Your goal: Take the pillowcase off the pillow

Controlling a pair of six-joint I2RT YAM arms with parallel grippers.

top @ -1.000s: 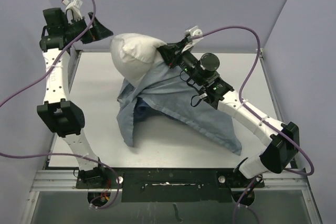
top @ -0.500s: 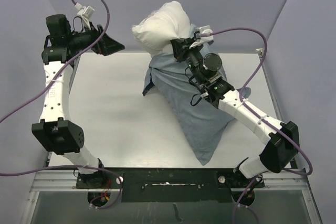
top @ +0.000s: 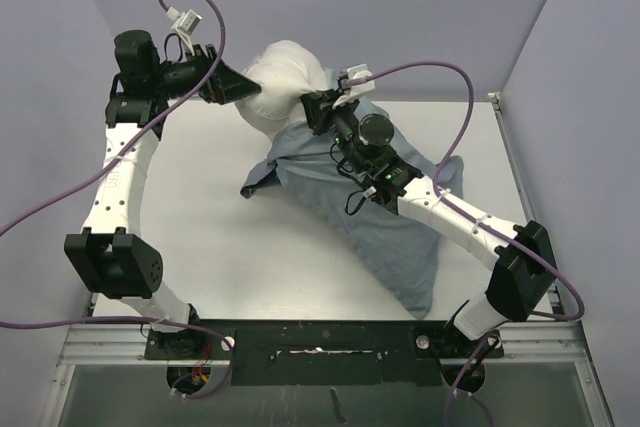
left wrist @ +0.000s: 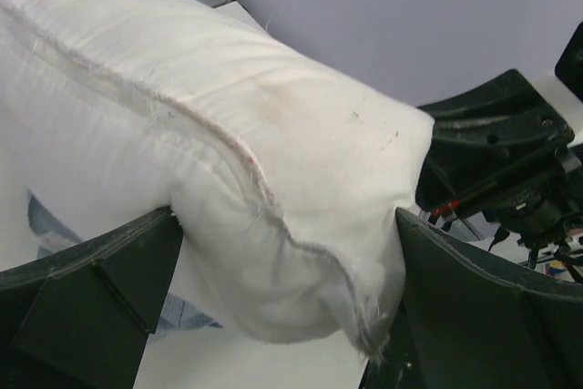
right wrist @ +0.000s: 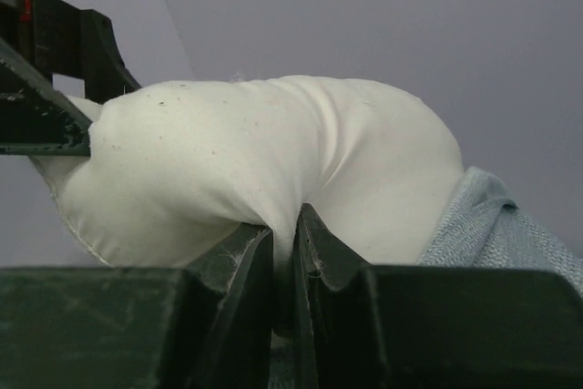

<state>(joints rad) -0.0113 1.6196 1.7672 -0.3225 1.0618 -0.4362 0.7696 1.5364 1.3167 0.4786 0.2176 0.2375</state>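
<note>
The white pillow (top: pixel 283 77) is held up at the back of the table. The blue pillowcase (top: pixel 375 202) still covers its lower end and drapes down onto the table toward the front right. My right gripper (top: pixel 320 110) is shut on a fold of the pillow (right wrist: pixel 264 152), with the pillowcase's edge (right wrist: pixel 510 234) just to its right. My left gripper (top: pixel 238 87) is open at the pillow's bare left end. In the left wrist view its fingers (left wrist: pixel 100 298) straddle the pillow's seamed corner (left wrist: pixel 237 134), with pillow fabric against both.
The white table (top: pixel 200 217) has a black rail (top: pixel 320 339) along its front edge. Grey walls close in the back and both sides. Purple cables (top: pixel 440 67) loop above both arms.
The right gripper has barely moved and still holds the pillow up. The left gripper has moved right until its fingers straddle the pillow's end. The pillowcase has spread further over the table.
</note>
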